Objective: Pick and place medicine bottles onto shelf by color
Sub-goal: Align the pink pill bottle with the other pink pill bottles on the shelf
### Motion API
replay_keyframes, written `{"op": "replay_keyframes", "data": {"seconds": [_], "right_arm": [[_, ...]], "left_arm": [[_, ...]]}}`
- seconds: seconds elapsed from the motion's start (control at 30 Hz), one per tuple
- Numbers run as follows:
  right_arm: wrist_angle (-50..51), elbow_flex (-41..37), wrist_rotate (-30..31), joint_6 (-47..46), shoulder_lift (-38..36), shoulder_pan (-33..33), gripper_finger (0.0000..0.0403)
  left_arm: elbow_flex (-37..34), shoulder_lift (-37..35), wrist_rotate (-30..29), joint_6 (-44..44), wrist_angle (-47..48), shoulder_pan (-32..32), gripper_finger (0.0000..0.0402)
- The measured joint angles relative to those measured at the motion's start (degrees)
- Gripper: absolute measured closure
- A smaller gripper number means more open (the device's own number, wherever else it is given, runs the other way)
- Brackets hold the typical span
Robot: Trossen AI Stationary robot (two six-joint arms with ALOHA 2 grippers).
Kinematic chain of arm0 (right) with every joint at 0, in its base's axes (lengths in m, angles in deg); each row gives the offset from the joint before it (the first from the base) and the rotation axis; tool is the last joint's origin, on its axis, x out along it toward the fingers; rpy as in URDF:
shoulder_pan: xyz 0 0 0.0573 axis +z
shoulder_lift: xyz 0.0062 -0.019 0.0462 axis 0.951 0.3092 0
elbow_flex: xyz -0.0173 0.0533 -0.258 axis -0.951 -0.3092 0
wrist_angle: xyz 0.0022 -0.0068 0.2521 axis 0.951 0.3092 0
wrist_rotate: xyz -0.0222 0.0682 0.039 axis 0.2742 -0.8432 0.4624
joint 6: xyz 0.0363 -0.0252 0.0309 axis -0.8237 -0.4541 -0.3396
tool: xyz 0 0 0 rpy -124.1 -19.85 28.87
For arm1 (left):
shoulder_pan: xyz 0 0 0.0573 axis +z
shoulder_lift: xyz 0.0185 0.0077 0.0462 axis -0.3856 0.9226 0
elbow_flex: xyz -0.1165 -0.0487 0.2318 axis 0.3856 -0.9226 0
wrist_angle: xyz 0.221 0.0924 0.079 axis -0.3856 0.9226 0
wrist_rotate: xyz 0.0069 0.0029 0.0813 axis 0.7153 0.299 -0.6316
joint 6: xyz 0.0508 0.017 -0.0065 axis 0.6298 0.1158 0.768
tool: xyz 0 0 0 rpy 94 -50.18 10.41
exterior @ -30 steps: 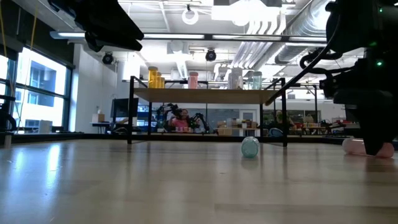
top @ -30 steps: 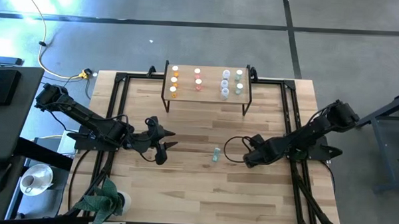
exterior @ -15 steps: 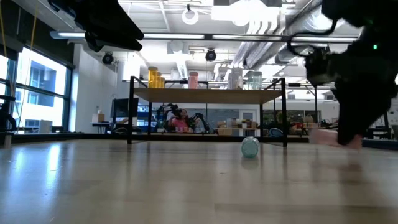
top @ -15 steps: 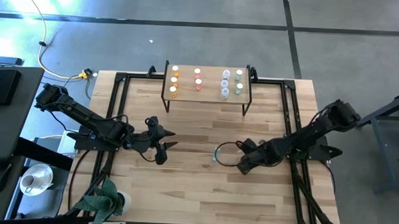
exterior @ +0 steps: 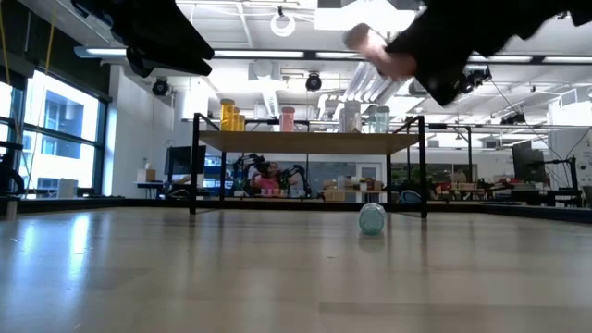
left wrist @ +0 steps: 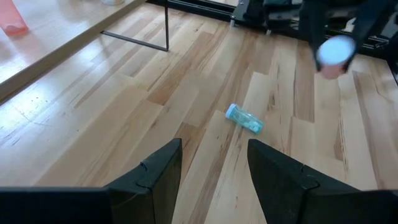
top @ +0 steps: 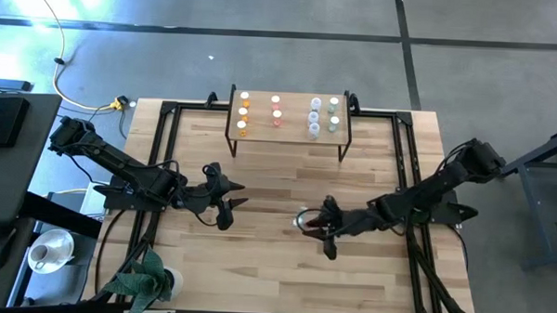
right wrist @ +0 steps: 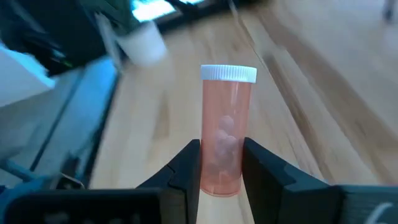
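From above, the shelf (top: pixel 289 115) stands at the far edge of the bench (top: pixel 256 267) with orange, pink-red, pale and teal bottles in rows on its board. The right tool (top: pixel 321 225) hangs over the bench in front of the shelf, well above a teal bottle (top: pixel 301 216) lying there. The left tool (top: pixel 229 199) waits left of that bottle, released.

At bench level, the teal bottle (exterior: pixel 372 218) lies below the shelf's (exterior: pixel 305 140) right end, and the right tool (exterior: pixel 388 57) is raised above it.

The left wrist shows the teal bottle (left wrist: pixel 244 118) lying on its side beyond the spread fingers (left wrist: pixel 152 177).

The right wrist shows its tool (right wrist: pixel 221 168) clenched on a pink-red bottle (right wrist: pixel 225 134) with a white cap, held upright
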Motion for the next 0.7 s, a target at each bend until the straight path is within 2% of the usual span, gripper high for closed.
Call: {"op": "replay_keyframes", "data": {"seconds": [0.17,0.3,0.47,0.7], "right_arm": [[-10.8,0.0,-1.7,12.4,0.0,-2.9,0.0315],[-18.4,0.0,-4.7,21.4,0.0,-5.8,0.0315],[-25.9,0.0,-11.7,28.0,0.0,-8.7,0.0315],[-29.6,0.0,-18.2,33.8,0.0,-10.4,0.0315]], "left_arm": [[0.0,1.2,-0.2,1.0,-1.2,0.0,0.0229],[0.0,4.6,-0.2,5.4,-7.4,0.0,0.0229],[0.0,9.3,0.5,13.8,-19.9,0.1,0.0229],[0.0,15.8,6.3,24.0,-38.6,0.1,0.0229]]}}
